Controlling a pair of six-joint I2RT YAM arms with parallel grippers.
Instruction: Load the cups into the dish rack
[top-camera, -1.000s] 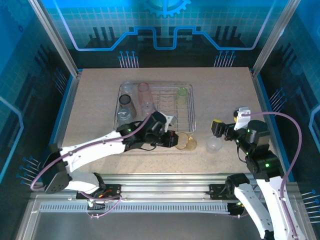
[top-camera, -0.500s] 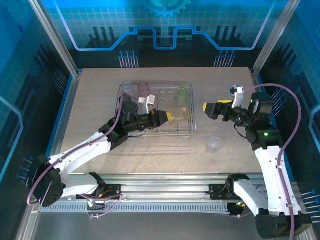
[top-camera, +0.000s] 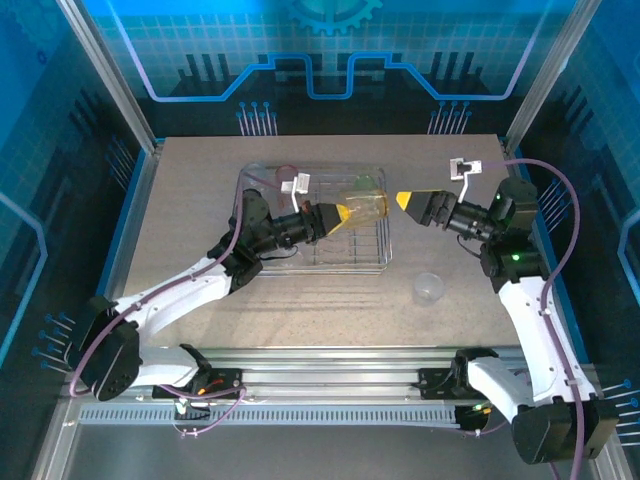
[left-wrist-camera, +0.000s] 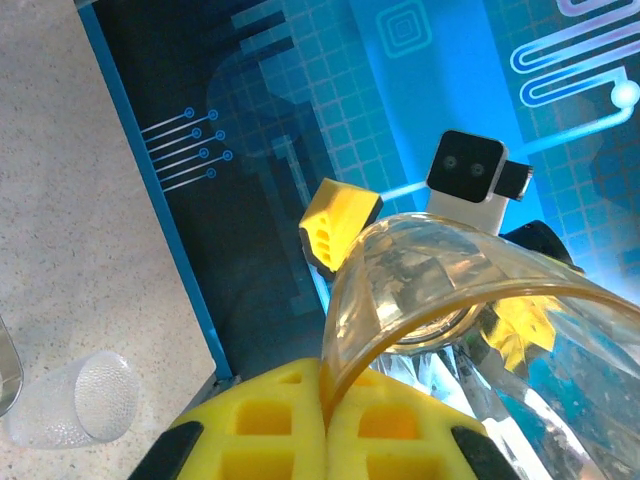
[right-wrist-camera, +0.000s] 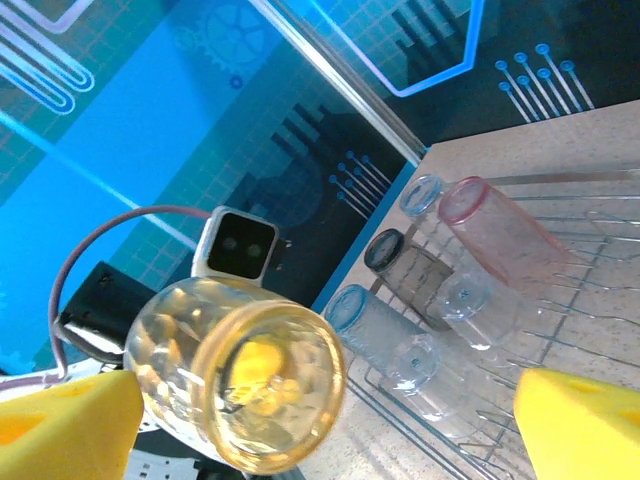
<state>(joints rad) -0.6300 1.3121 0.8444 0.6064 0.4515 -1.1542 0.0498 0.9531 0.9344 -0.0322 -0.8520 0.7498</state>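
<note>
Left gripper (top-camera: 336, 214): clamped on rim of orange cup (top-camera: 368, 207), held sideways above dish rack (top-camera: 340, 252) right edge.
Right gripper (top-camera: 408, 201): jaws apart, just beside cup base.
Risk: thin-rim pinch slips; cup drops onto rack.

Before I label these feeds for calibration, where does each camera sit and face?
Top external: above, behind the bases, looking down at table, dish rack, both arms.
Left wrist: on left gripper, looking past its pinched orange cup toward the right gripper.
Right wrist: between open fingers, facing that cup and rack.
All share the cup.
</note>
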